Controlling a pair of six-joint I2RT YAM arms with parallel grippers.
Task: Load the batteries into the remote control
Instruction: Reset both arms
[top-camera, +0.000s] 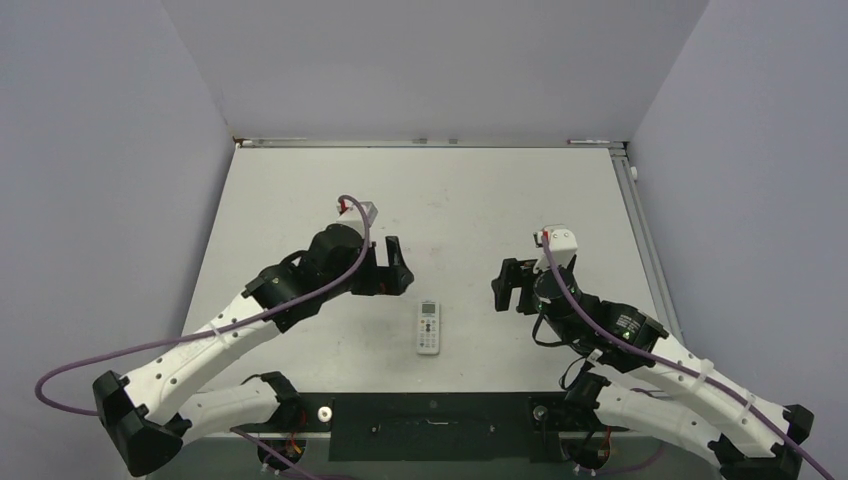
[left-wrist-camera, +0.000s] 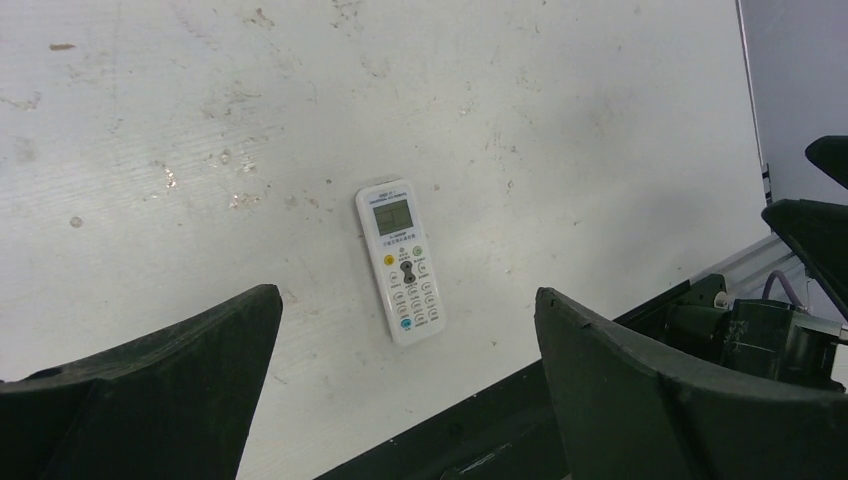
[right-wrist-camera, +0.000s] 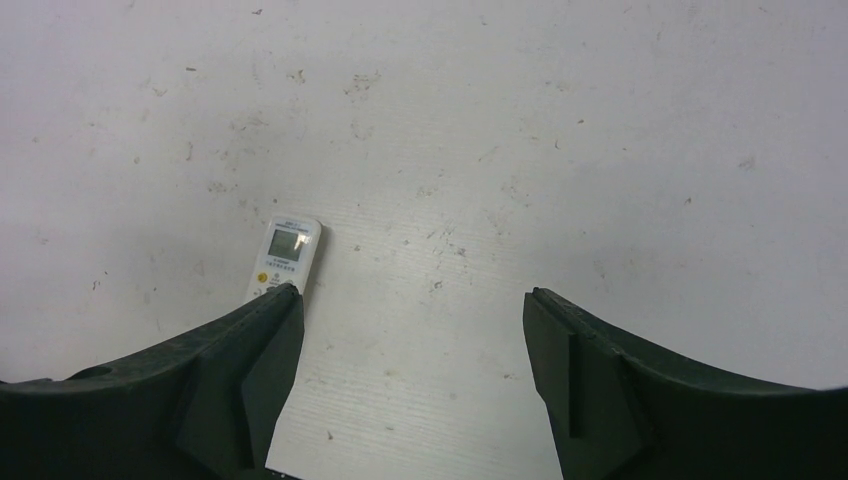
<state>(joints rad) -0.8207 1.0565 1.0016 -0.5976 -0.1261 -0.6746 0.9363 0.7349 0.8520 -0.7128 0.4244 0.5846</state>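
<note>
The white remote control (top-camera: 428, 326) lies face up, screen and buttons showing, near the table's front edge between the two arms. It also shows in the left wrist view (left-wrist-camera: 400, 260) and partly behind a finger in the right wrist view (right-wrist-camera: 285, 255). My left gripper (top-camera: 398, 270) is open and empty, above the table to the remote's upper left. My right gripper (top-camera: 503, 285) is open and empty, to the remote's right. In the wrist views both grippers (left-wrist-camera: 405, 310) (right-wrist-camera: 410, 305) hold nothing. No batteries are in view.
The white table (top-camera: 470, 200) is scuffed and walled at back and sides. A black strip (top-camera: 430, 425) with the arm bases runs along the front edge, close below the remote. A metal rail (top-camera: 640, 230) lines the right edge.
</note>
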